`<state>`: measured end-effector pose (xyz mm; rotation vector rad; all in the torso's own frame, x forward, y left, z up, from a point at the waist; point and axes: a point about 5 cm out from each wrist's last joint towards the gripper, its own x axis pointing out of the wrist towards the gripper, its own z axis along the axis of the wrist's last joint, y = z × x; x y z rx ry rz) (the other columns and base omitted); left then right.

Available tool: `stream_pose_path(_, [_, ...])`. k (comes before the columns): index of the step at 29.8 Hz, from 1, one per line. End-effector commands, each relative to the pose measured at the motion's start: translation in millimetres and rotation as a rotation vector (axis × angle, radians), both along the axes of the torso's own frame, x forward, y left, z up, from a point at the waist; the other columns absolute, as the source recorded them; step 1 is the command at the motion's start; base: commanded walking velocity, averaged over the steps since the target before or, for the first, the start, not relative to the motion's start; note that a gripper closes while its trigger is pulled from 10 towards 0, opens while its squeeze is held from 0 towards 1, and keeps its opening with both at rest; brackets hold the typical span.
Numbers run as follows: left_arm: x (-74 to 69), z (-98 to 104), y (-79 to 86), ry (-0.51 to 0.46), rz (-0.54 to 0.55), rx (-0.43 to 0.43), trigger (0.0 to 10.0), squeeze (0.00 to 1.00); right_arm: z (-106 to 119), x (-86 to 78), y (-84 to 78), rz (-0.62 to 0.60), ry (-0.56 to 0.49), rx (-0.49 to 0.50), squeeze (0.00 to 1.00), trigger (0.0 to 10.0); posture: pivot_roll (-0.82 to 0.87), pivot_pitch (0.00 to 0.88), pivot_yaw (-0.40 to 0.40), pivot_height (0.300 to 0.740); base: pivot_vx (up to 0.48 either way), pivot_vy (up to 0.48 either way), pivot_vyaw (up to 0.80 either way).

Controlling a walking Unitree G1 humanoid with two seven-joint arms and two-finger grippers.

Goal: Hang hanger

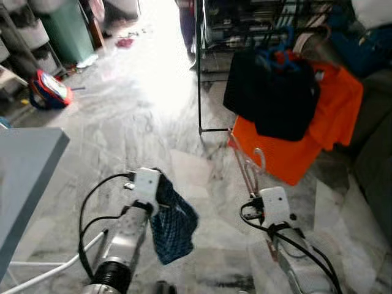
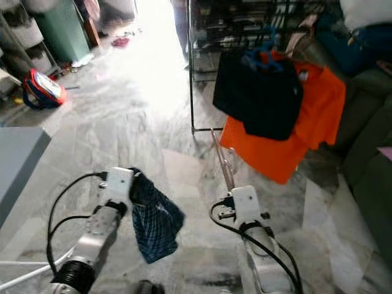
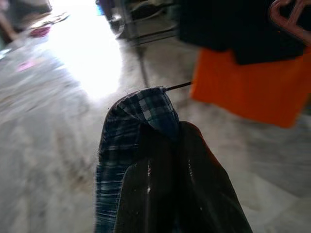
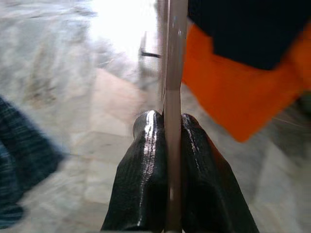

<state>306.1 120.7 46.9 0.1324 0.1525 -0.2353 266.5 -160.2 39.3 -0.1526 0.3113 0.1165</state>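
From the head views, the right hand (image 1: pixel 252 184) holds a pinkish hanger (image 1: pixel 248 168) low over the marble floor (image 1: pixel 135 116), pointed toward a black rack (image 1: pixel 199 73) draped with an orange shirt (image 1: pixel 306 141) and a black garment (image 1: pixel 275 98). The left hand (image 1: pixel 160 184) carries a blue plaid cloth (image 1: pixel 174 223), hanging down beside it.

In the left wrist view, the fingers (image 3: pixel 194 194) are together, clamped on the plaid cloth (image 3: pixel 141 116).

In the right wrist view, the fingers (image 4: pixel 141 184) squeeze the hanger (image 4: pixel 173 73), which runs straight out between them.
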Motion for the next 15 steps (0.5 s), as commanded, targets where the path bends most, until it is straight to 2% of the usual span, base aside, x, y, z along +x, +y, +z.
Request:
stream_pose_path(1, [2.5, 2.4, 9.5, -0.011, 0.017, 0.018, 10.0, 0.00, 4.8, 1.8, 6.3, 0.011, -0.018, 0.016, 0.00, 10.0, -0.10, 0.135, 0.025, 0.740, 0.000, 0.000, 0.00])
stream_pose_path(15, [1.2, 0.8, 7.0, 0.002, -0.033, 0.008, 10.0, 0.00, 4.6, -0.5, 9.5, 0.019, -0.016, 0.022, 0.00, 10.0, -0.11, 0.134, 0.030, 0.740, 0.000, 0.000, 0.00])
